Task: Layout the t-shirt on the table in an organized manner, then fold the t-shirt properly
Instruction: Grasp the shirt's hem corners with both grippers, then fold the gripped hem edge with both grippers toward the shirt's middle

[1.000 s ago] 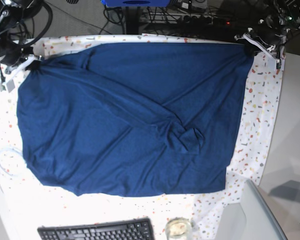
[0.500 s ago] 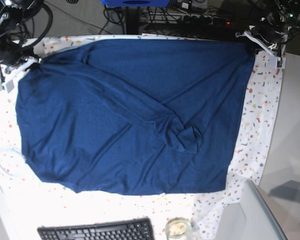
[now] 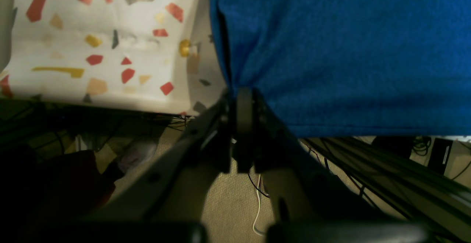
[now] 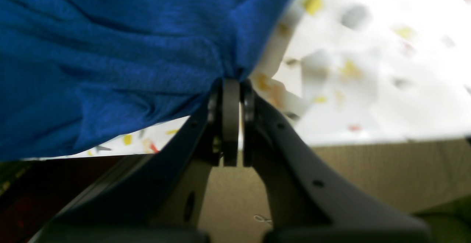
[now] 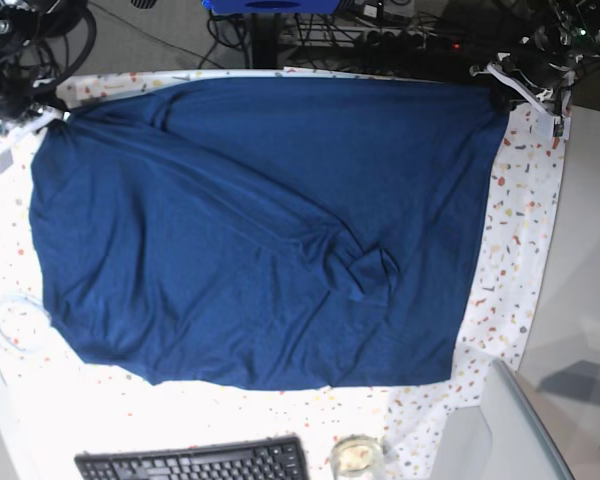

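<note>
The dark blue t-shirt (image 5: 250, 230) lies spread over most of the speckled table (image 5: 525, 240), with diagonal creases and a bunched lump right of its middle. My left gripper (image 5: 500, 92) is at the far right corner, shut on the t-shirt's corner; the left wrist view shows its jaws (image 3: 241, 95) pinching the t-shirt (image 3: 349, 51) at the table (image 3: 92, 40) edge. My right gripper (image 5: 52, 118) is at the far left corner, shut on the other corner; in the right wrist view the gripper (image 4: 232, 83) pinches gathered t-shirt fabric (image 4: 110, 59) over the table (image 4: 368, 88).
A black keyboard (image 5: 192, 462) and a small glass jar (image 5: 357, 456) sit at the near edge. A clear ring (image 5: 15, 325) lies on the left. A grey surface (image 5: 580, 330) borders the table on the right. Cables and equipment lie beyond the far edge.
My right gripper has pulled its corner of the t-shirt farther back and left, drawing the far hem straighter and closer to the table's far edge. The left gripper has stayed in place.
</note>
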Action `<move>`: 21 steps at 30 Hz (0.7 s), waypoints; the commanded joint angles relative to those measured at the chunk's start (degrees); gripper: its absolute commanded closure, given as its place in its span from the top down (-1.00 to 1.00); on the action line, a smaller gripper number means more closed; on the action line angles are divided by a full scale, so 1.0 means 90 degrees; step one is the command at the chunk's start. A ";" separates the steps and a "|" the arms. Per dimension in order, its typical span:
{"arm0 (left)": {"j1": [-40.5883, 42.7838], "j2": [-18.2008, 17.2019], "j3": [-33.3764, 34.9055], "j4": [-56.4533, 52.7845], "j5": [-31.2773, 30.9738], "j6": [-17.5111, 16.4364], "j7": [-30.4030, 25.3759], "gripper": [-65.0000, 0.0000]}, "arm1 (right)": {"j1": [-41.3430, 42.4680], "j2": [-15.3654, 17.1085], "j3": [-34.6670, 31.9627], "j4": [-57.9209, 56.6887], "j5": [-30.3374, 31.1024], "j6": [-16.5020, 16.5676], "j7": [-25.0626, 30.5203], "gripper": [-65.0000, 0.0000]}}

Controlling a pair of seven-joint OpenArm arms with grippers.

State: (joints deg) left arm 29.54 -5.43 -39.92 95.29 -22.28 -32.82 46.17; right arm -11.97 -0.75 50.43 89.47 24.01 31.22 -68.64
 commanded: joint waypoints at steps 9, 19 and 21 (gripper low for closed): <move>0.0034 -0.0056 0.0006 0.0114 -0.0010 0.0018 -0.0066 -1.00 | -0.0062 0.0118 0.0057 0.0115 0.0023 -0.0045 0.0042 -1.00; -0.0025 -0.0095 -0.0043 0.0416 -0.0010 0.0018 0.0501 -1.00 | 0.0094 0.0118 0.0047 0.0115 0.0014 -0.0309 0.0013 -1.00; -0.0025 -0.0085 -0.0004 0.0631 -0.0010 0.0018 0.0530 -1.00 | 0.0143 0.0098 0.0037 0.0115 0.0033 -0.0514 0.0013 -1.00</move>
State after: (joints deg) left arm 29.17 -5.50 -39.72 100.03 -22.11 -32.82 51.68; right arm -10.98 -0.49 50.76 89.47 23.83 26.72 -69.19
